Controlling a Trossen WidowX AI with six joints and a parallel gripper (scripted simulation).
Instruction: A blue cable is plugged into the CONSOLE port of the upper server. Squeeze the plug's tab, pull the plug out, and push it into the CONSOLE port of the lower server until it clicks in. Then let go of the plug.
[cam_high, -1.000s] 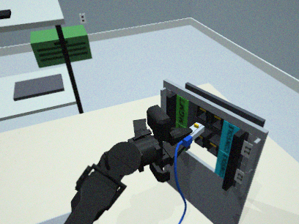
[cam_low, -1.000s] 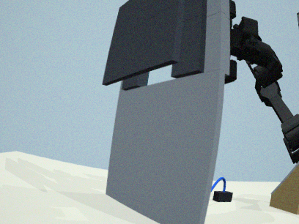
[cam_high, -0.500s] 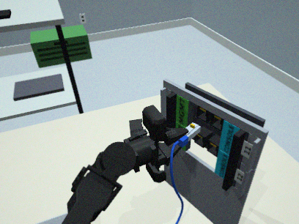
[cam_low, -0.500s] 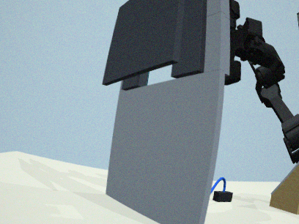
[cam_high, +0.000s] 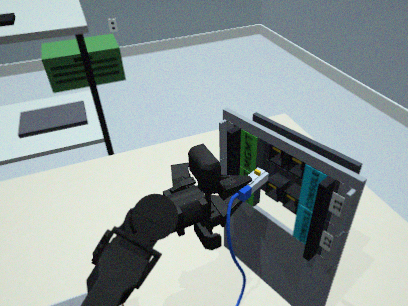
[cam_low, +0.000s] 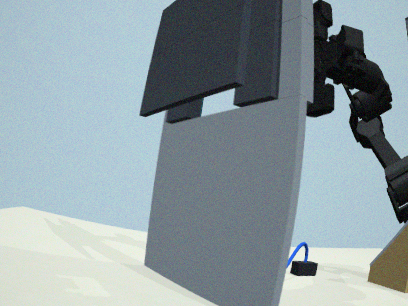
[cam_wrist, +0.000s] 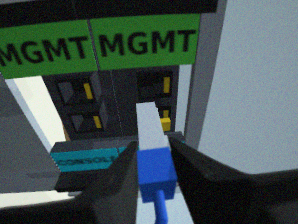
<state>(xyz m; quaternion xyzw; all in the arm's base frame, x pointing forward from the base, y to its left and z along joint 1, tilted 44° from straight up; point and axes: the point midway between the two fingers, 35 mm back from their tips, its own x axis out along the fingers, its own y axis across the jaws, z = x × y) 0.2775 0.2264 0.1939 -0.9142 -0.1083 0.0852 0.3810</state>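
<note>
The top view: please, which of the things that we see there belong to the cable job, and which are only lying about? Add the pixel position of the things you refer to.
For the job:
- gripper (cam_high: 231, 196) (cam_wrist: 152, 144), shut on the plug
- plug (cam_high: 258, 180) (cam_wrist: 150, 127)
- blue cable (cam_high: 230, 230) (cam_wrist: 160, 207)
- panel with the ports (cam_high: 280, 250)

Only lying about:
- green box (cam_high: 86, 62)
- dark flat slab (cam_high: 53, 118)
- wall outlet (cam_high: 112, 24), fixed

A pale cream table carries 1 upright grey panel and 1 black block.

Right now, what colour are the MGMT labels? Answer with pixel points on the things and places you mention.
The rectangular MGMT labels (cam_high: 248, 150) (cam_wrist: 146, 43) are green, clearest in the wrist view.
</note>
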